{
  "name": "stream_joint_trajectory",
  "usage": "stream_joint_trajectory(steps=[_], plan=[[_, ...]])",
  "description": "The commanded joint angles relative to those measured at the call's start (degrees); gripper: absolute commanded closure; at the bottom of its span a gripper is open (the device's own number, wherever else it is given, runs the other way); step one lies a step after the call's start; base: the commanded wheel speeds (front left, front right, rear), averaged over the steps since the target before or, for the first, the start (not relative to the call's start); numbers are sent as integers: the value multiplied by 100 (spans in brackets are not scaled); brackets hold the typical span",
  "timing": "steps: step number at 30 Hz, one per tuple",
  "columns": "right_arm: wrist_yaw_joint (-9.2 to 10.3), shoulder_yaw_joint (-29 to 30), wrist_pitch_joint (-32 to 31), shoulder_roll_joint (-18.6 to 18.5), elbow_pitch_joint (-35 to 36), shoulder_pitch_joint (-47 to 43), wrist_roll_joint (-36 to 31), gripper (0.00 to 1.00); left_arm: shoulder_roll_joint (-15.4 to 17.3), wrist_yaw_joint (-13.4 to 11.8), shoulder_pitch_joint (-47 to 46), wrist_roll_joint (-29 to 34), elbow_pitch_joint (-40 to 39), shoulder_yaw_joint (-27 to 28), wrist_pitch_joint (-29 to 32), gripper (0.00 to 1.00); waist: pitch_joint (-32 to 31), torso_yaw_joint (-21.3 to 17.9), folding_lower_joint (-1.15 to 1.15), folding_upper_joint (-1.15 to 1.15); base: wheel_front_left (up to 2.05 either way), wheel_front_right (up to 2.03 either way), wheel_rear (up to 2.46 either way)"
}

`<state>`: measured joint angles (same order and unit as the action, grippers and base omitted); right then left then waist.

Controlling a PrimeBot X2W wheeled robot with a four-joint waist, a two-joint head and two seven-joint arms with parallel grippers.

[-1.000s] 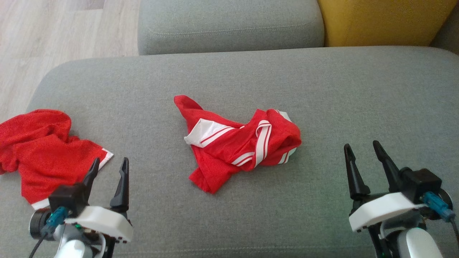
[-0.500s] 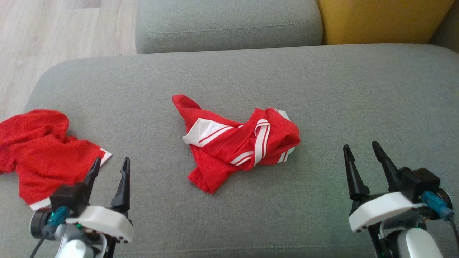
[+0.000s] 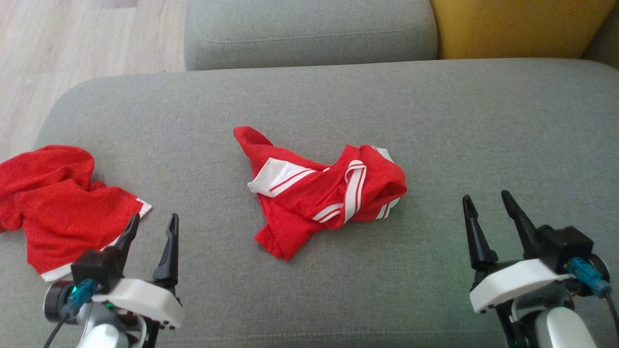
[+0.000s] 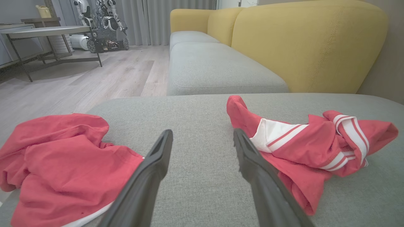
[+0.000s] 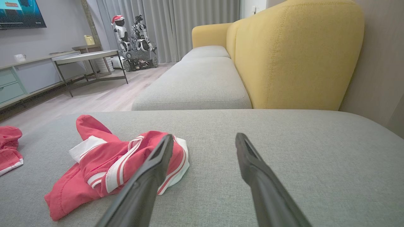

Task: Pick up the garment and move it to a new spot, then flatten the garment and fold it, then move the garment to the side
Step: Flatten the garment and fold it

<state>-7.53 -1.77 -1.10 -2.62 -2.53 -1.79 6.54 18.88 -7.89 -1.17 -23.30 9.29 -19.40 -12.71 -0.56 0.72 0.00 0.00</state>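
Since the earlier frame only the left hand [image 3: 154, 217] has shifted, a touch toward the seat's middle and near edge; the garment [image 3: 319, 198] and the right hand [image 3: 486, 195] sit as before. Both hands hover over the near edge of the grey seat [image 3: 309, 106], left one at the near left corner and right one at the near right corner, each with its fingers spread apart and holding nothing. The garment lies crumpled in the middle of the seat, red with white striped trim, well apart from both hands. A red cloth [image 3: 63, 208] lies bunched at the seat's left edge, its white-hemmed corner just beside the left hand's fingertips. Past the far edge stand another grey cushion [image 3: 309, 29] and a yellow backrest [image 3: 512, 29].
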Motion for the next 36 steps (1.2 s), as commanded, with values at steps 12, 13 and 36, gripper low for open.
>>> stream_joint_trajectory(steps=[12, 13, 36], plan=[[4, -1126, -278, -101, -129, 1140, 127, 0, 51, 61, -831, 50, -132, 56, -61, 0, 573, 568, 0, 0, 0, 0, 0], [4, -1263, -350, -156, -217, 1284, 158, 0, 18, 70, -906, 48, -119, 51, -74, 0, 656, 647, 0, 0, 0, 0, 0], [4, -3169, -1987, -786, -2594, 3771, 1260, 100, -599, 559, -1902, 413, 351, 116, -228, 0, 1513, 1380, 0, 0, 0, 0, 0]])
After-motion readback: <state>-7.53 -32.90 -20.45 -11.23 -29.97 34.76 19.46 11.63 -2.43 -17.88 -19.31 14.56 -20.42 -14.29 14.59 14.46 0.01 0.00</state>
